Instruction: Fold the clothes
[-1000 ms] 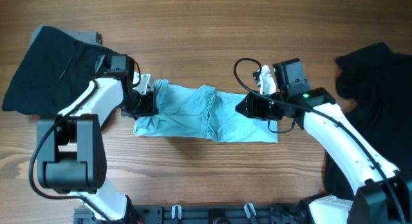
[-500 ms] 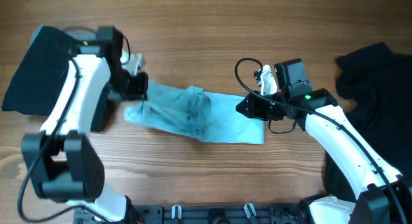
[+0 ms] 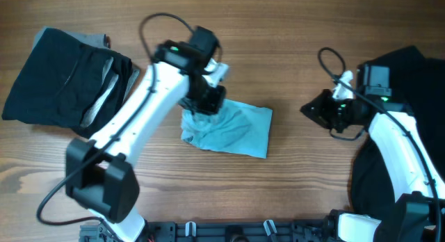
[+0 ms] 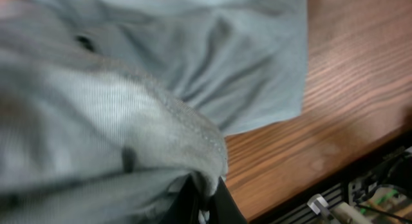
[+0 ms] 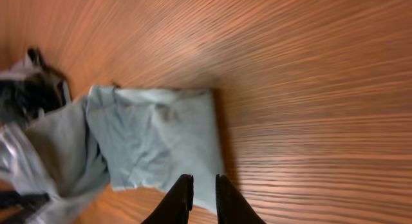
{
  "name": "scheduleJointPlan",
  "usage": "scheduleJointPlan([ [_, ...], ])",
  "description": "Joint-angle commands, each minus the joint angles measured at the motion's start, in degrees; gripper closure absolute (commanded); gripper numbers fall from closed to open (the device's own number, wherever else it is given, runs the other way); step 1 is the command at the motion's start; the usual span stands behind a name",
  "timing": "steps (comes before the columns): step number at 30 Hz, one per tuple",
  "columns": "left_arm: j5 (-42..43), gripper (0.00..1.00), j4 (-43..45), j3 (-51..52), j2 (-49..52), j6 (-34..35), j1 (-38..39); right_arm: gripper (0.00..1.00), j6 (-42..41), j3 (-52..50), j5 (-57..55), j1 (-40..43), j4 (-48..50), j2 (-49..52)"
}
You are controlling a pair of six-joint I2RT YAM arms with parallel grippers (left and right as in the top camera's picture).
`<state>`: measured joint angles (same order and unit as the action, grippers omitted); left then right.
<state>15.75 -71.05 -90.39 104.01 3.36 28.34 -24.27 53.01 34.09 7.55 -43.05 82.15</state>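
The pale aqua T-shirt (image 3: pixel 240 131) lies bunched in the middle of the table, its left end lifted over the rest. My left gripper (image 3: pixel 207 106) hangs over that lifted end, shut on a pinch of the fabric. In the left wrist view the cloth (image 4: pixel 193 76) covers the left and upper middle of the frame and gathers into the closed gripper (image 4: pixel 205 201). My right gripper (image 3: pixel 306 108) is to the right of the shirt, clear of it. In the right wrist view the right gripper (image 5: pixel 204 192) stands slightly open with nothing in it, and the shirt (image 5: pixel 161 140) lies beyond it.
A black garment with grey lining (image 3: pixel 55 82) lies at the far left. Another black garment (image 3: pixel 403 75) covers the right edge under my right arm. A dark rail (image 3: pixel 229 231) runs along the table's front edge.
My left gripper closed on the shirt's left end and carried it up and to the right over the rest. My right gripper drew back to the right, off the shirt.
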Motion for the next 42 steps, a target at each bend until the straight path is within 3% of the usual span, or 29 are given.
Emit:
scheduleJointPlan([
  [1,0.68,0.96,3.02,-0.24,2.45,3.3,7.39,0.83,3.37,0.39,0.87,2.86,-0.85,-1.05],
  [9,-0.83,0.96,8.44,-0.2,9.73,8.09,16.39,0.83,3.37,0.39,0.81,3.04,-0.63,-1.05],
  [10,-0.85,0.8,8.79,-0.2,11.04,8.94,17.07,0.82,3.39,0.39,0.85,3.04,-0.72,-1.05],
  [11,-0.79,0.49,9.22,-0.2,11.61,9.6,17.35,0.82,3.58,0.39,0.9,3.04,-0.74,-1.05],
  [13,-0.83,0.13,10.29,-0.2,12.04,10.05,17.68,0.79,4.26,0.39,0.94,3.02,-0.76,-1.05],
  [14,-0.98,0.0,10.21,-0.46,11.82,10.03,17.49,0.78,5.29,0.39,1.62,2.82,-0.96,-1.05],
  [18,-5.55,0.0,5.18,-3.8,7.54,10.01,13.7,0.74,16.74,0.39,6.54,-2.27,-3.08,-1.05],
  [20,-7.65,0.0,3.37,-5.55,4.83,10.01,11.06,0.71,18.38,0.39,6.62,-6.58,-2.91,-1.05],
  [22,-8.39,0.0,3.02,-5.97,2.12,10.01,7.72,0.66,18.25,0.39,6.51,-11.43,-1.25,-1.05],
  [24,-8.35,0.0,2.62,-5.97,-0.04,10.03,3.41,0.54,15.63,0.39,3.56,-16.98,1.55,-1.05],
  [26,-8.17,0.02,1.44,-5.97,-0.63,10.01,-1.55,0.49,9.64,0.39,-5.33,-22.99,4.24,-1.03],
  [28,-7.69,0.22,0.7,-5.95,-0.17,9.97,-4.57,0.48,5.31,0.39,-12.26,-25.9,4.94,-1.01],
  [30,-7.67,0.82,0.04,-5.95,0.15,9.97,-7.52,0.53,1.84,0.39,-19.08,-29.07,5.84,-1.01],
  [32,-7.67,0.96,0.13,-5.95,0.15,9.97,-9.62,0.6,-0.07,0.37,-24.48,-31.1,6.34,-0.85],
  [34,-7.23,0.96,0.79,-5.95,0.15,9.97,-11.28,0.71,-2.75,0.37,-29.35,-32.79,6.6,0.26],
  [36,-7.26,0.96,1.05,-5.95,0.15,9.97,-11.47,0.72,-2.84,0.37,-28.57,-33.16,7.63,1.97],
  [38,-7.26,0.96,1.03,-5.95,0.15,9.94,-11.41,0.63,-2.71,0.37,-25.83,-33.27,9.09,3.85],
  [40,-7.26,0.86,0.94,-5.79,0.15,9.94,-11.3,0.58,-2.71,0.37,-23.78,-33.48,10.25,5.7],
  [42,-7.28,0.86,0.94,-5.16,0.15,9.97,-11.3,0.58,-2.78,0.37,-23.74,-33.53,10.8,7.61],
])
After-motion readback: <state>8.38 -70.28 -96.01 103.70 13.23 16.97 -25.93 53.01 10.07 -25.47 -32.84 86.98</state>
